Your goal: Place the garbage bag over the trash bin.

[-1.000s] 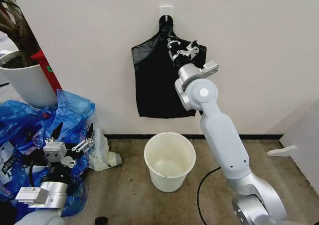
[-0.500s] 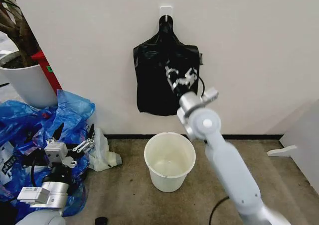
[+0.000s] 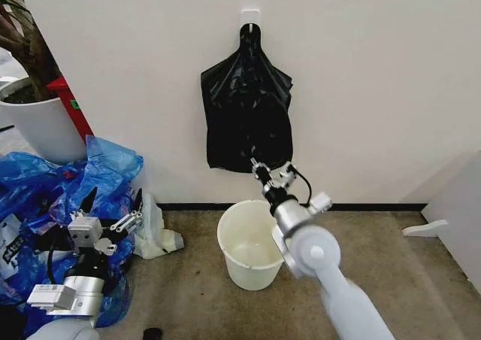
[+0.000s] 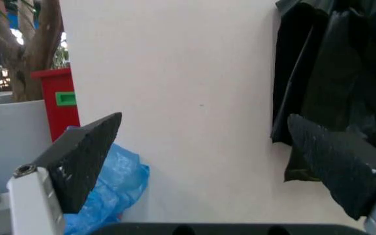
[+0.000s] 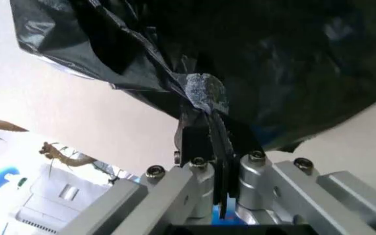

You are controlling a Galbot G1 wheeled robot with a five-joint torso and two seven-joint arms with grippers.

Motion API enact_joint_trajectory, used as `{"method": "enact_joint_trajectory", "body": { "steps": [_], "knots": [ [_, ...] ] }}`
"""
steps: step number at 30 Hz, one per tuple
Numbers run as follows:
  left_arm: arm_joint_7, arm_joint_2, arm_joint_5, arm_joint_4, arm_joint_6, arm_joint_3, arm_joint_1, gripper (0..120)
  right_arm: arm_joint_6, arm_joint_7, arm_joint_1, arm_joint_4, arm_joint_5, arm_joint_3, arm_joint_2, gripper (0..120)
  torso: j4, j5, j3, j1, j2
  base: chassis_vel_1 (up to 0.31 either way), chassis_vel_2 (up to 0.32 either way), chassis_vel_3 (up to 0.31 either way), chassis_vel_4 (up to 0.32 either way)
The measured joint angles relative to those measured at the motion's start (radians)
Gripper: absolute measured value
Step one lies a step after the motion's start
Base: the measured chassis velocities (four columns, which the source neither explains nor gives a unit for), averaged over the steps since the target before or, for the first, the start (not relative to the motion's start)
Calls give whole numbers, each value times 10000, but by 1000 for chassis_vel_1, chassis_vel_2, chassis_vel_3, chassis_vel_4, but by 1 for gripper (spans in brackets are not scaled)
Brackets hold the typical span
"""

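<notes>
Against the far wall, just above the trash bin point(image 3: 255, 242), right gripper point(image 3: 270, 176) clamped on film pulled down from the upper part of the garbage bag point(image 3: 246, 110). Jaws pressed fully together, a crumpled fold of black film pinched between them, as seen close up in the right wrist view point(image 5: 204, 105). Bag hanging from a white wall hook point(image 3: 250, 16), its top drawn to a point, its body glossy and wrinkled. Bin upright on the floor directly below, mouth open and bare.

Best handled, by the look of it, with a slow, steady pull away from the hook, keeping the pinch firm so the thin film neither slips nor tears, then spreading the mouth wide before lowering it round the rolled rim.

Low at near left, left gripper point(image 3: 109, 216) parked over blue plastic bags point(image 3: 45, 178), jaws spread wide, holding nothing.
</notes>
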Motion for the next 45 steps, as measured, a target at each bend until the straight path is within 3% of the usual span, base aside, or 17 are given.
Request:
{"method": "enact_joint_trajectory", "body": {
  "steps": [19, 45],
  "knots": [
    [97, 73, 15, 124, -49, 66, -7, 100, -62, -1190, -2685, 87, -1641, 399, 596, 0, 0, 0, 1, 0, -1, 0, 0, 0, 0],
    [261, 33, 49, 436, -84, 148, -130, 100, 454, -1808, -3740, -180, -2356, 575, 938, 0, 1, 0, 2, 2, -2, 0, 0, 0, 0]
  ]
}}
